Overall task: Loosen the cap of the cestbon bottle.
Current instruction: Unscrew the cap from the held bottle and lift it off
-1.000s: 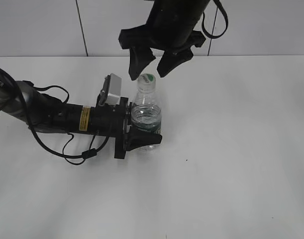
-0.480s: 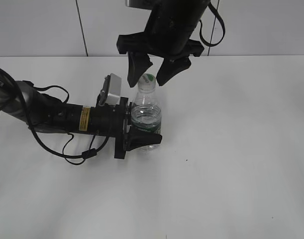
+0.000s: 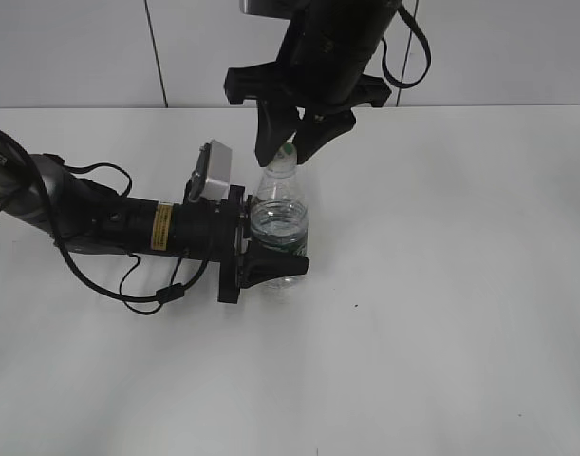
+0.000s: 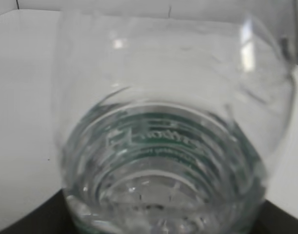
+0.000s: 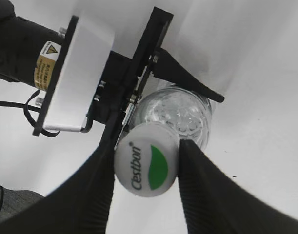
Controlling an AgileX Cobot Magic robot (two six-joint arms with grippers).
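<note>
The cestbon bottle point(image 3: 278, 226) stands upright on the white table, clear with a dark green label band. My left gripper point(image 3: 271, 255) lies low from the left and is shut on its lower body; the bottle fills the left wrist view point(image 4: 173, 146). My right gripper point(image 3: 288, 147) comes down from above and is shut on the cap point(image 3: 285, 150). In the right wrist view the white cap point(image 5: 148, 165) with its green patch and "Cestbon" print sits squeezed between the two black fingers point(image 5: 147, 170), with the bottle body point(image 5: 180, 117) below it.
The left arm point(image 3: 109, 223) and its cables lie across the table's left side. A tiled wall point(image 3: 508, 47) rises behind the table's far edge. Bare white tabletop point(image 3: 441, 285) spreads to the right and front.
My right gripper came down over the bottle top and its fingers closed from wide apart onto the cap. The left gripper and bottle stayed still.
</note>
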